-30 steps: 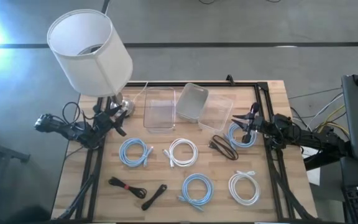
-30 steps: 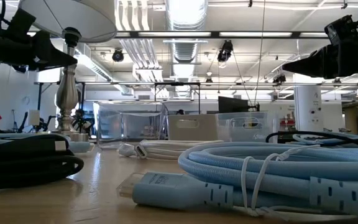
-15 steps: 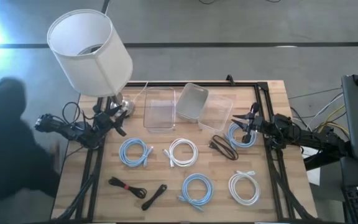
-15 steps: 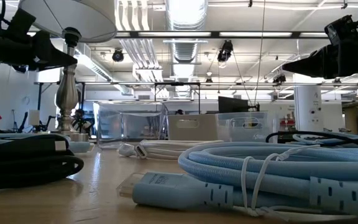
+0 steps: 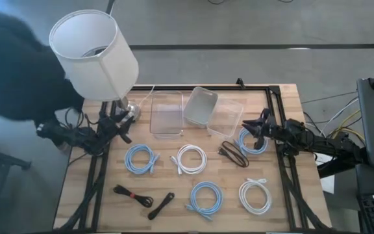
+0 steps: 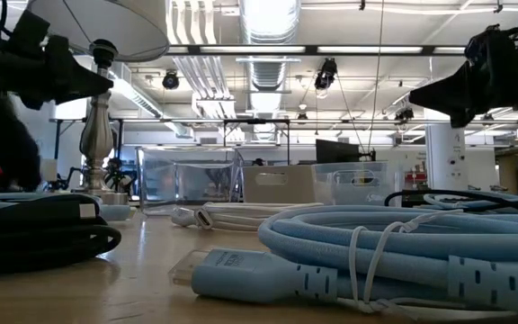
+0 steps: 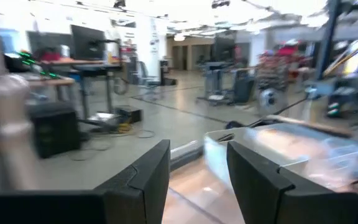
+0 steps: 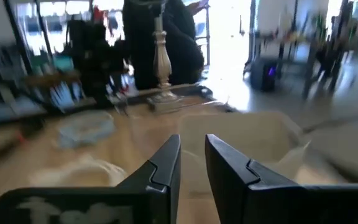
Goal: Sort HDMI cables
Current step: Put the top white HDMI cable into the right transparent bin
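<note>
HDMI cables lie spread across your wooden table (image 5: 284, 104), all on the near side of the three tubs (image 5: 197, 112), which stand along the far edge. A light blue coil (image 5: 141, 158) rests nearest the tubs on the lamp's side, with a white coil (image 5: 191, 159) just beside it and a black cable bundle (image 5: 234, 154) beyond that. Another light blue coil (image 5: 253, 141) sits close by the tubs' right end, directly under your right gripper (image 5: 258, 127), whose fingers stand a narrow gap apart with nothing between them. Farther from the tubs, along the front of the table, you see two thin black tied bundles (image 5: 133, 195), a third light blue coil (image 5: 206, 198) and a second white coil (image 5: 256, 196). Your left gripper (image 5: 119, 125) hangs off the tubs' left end, close to the base of the white-shaded lamp (image 5: 95, 54), fingers parted and empty. A person in dark clothing (image 5: 15, 68) stands at the table's left, beyond the lamp. In the low view a blue coil (image 6: 403, 252) fills the foreground, the tubs (image 6: 268, 183) behind it.
</note>
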